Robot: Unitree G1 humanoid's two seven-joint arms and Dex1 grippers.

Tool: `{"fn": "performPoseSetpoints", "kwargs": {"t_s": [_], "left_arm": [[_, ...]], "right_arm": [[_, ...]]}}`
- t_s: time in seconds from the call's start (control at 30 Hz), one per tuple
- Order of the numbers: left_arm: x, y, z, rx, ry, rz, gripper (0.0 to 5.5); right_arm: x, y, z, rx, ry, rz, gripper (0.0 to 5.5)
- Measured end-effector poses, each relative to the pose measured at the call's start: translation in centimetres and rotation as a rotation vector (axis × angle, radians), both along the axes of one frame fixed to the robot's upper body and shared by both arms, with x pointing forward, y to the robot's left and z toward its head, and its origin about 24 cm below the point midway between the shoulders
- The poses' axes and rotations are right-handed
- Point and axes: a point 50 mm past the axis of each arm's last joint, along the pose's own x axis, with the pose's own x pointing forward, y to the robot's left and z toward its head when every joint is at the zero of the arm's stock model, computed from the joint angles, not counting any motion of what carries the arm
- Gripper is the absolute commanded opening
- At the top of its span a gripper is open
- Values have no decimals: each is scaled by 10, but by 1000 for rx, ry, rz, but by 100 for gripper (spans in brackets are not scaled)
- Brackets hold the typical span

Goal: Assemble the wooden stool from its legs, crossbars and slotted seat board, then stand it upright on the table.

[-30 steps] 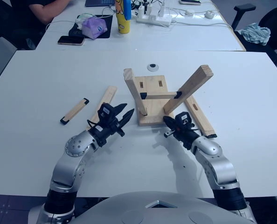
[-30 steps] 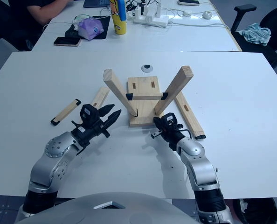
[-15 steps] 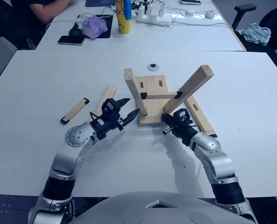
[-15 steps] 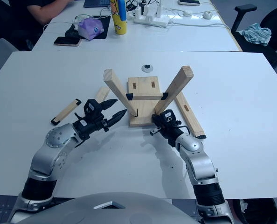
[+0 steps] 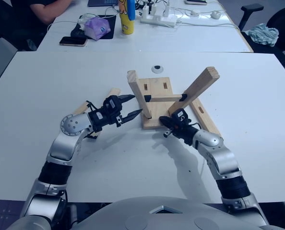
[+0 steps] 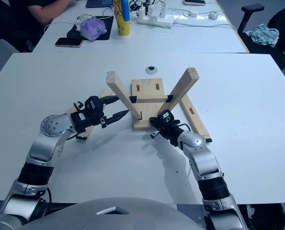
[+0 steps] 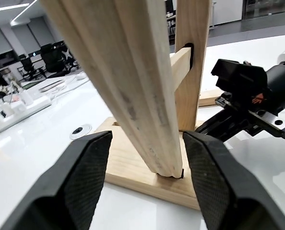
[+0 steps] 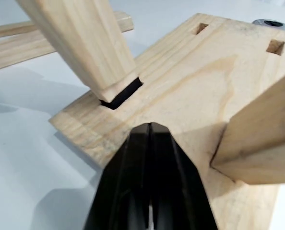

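Seat board [image 5: 157, 91] lies flat mid-table, slots up, with two legs standing in it. The left leg [image 5: 138, 96] leans up toward 11 o'clock, at 3 o'clock from the left gripper [image 5: 137, 103], just beyond its spread fingertips, so that arm's nearer. Right gripper [image 5: 166, 125] is clenched, tips at the board's 6 o'clock edge.

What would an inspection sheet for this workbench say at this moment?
Surface: white table, flat.
Job's things: pale wooden seat board lies flat. The left standing leg and right standing leg slant up from its near slots, joined by a thin crossbar. The far slots are empty. One loose right leg and one loose left leg lie beside the board.
Clutter: small round dark disc beyond the board.
Grippers: left gripper open, fingertips just short of the left standing leg; right gripper shut, tips over the board's near edge.
Cables: white power strip with plugged leads on the rear table.
Surroundings: the rear table carries a yellow bottle, dark phone and purple pouch.
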Motion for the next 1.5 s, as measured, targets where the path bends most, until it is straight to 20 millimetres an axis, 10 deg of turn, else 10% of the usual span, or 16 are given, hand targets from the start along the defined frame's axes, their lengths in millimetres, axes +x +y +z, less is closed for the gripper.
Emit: {"fn": "performPoseSetpoints", "kwargs": {"t_s": [1.03, 1.5], "left_arm": [[30, -10, 2, -80, -26, -47, 274], [32, -3, 2, -149, 49, -21, 433]], "right_arm": [[50, -15, 7, -463, -244, 290, 0], [52, -18, 3, -451, -269, 307, 0]]}}
